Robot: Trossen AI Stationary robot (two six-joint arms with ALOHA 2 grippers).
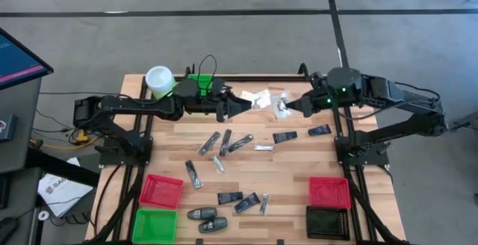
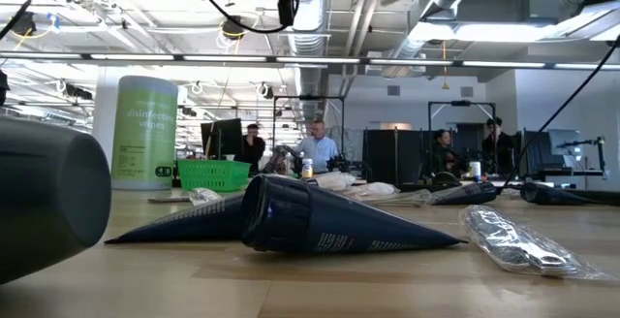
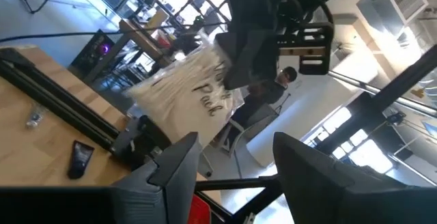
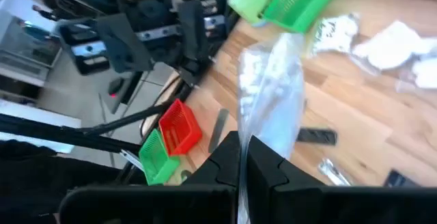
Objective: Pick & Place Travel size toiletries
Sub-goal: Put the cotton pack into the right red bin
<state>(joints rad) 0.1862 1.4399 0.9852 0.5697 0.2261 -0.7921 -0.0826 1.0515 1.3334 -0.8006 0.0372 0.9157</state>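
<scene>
Clear crinkly sachet pinched between right gripper jaws, raised

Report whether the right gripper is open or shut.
Shut. In the right wrist view, the right gripper has its fingers pressed together on the edge of a clear sachet, lifted above the table.

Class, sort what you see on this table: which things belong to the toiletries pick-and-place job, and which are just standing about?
Job things:
- clear sachet, held by the shut right gripper
- white sachets
- silvery tubes
- dark packets
- black oval pieces
- left gripper, open, empty

Just standing about:
- wipes canister
- green basket
</scene>
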